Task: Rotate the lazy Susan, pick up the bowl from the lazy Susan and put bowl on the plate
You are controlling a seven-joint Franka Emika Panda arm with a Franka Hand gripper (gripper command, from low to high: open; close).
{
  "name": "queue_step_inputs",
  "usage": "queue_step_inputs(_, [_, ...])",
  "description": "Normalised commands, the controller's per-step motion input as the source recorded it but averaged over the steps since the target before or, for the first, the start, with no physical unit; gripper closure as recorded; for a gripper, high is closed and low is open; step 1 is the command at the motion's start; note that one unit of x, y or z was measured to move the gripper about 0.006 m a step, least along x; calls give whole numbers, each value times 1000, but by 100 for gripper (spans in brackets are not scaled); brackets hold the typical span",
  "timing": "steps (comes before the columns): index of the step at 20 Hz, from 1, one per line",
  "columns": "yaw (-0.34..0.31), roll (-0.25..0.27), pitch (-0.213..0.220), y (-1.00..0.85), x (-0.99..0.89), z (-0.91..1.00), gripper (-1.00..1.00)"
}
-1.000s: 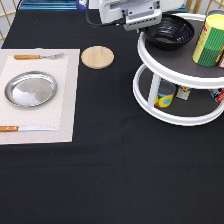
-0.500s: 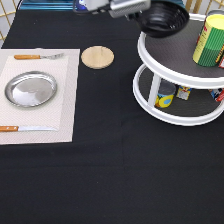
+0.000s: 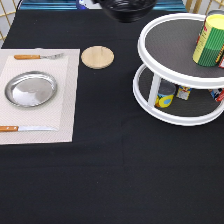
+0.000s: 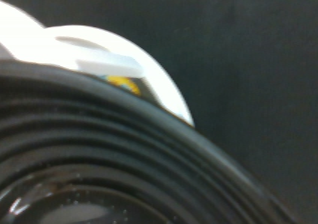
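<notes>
The end effector is cut off beyond the far edge of the surface (image 3: 115, 175), so its grip cannot be seen. The black bowl (image 3: 127, 9) hangs there, half cropped, clear of the lazy Susan (image 3: 170, 45). The plate (image 3: 31, 89) sits bare near the left edge.

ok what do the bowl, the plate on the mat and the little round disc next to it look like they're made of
The round black ridged bowl, lifted at the exterior view's top edge, looks like glossy plastic or glazed ceramic: highlights gleam on its rings. The round silver plate looks like polished metal, mirror-bright. The small round tan disc looks like matte light wood.
</notes>
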Motion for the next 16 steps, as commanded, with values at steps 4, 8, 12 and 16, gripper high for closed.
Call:
queue_step_inputs(4, [-17, -14, -90, -969, -114, -466, 100])
queue_step_inputs(8, [-81, -22, -128, -821, -174, -566, 100])
queue_step_inputs(12, [-106, -6, -117, -766, -186, -481, 100])
queue_step_inputs(16, [-231, -7, -98, -424, -269, -346, 100])
